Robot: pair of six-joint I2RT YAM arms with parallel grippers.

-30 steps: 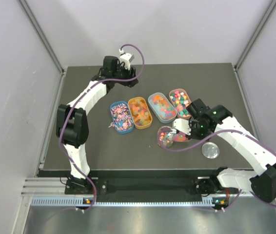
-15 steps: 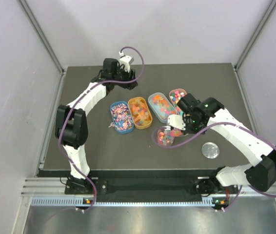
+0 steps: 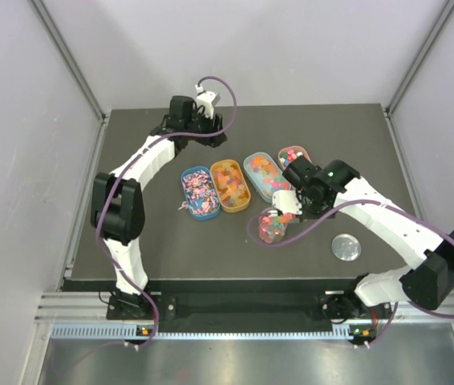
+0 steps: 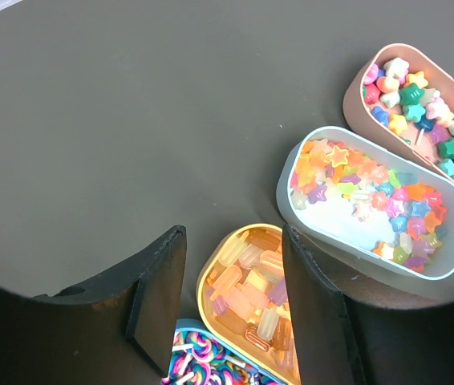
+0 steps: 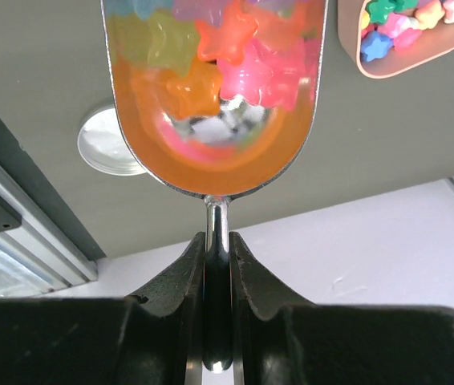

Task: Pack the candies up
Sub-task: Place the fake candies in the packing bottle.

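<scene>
The right hand (image 5: pixel 217 241) squeezes the metal scoop (image 5: pixel 211 172) by its handle. Star candies (image 5: pixel 235 60) fill the scoop, right by the clear jar (image 3: pixel 273 225). If it tips too fast, candies could spill onto the counter (image 3: pixel 171 241). The left hand (image 4: pixel 231 249) hangs open and holds nothing.

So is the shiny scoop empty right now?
No, the scoop has pink, orange and yellow star-shaped candies piled in its bowl.

White-shelled left arm (image 3: pixel 143 158) and right arm (image 3: pixel 391 223), black joints, looping purple cables (image 3: pixel 225 83), matte black fingers (image 4: pixel 159 289)
</scene>
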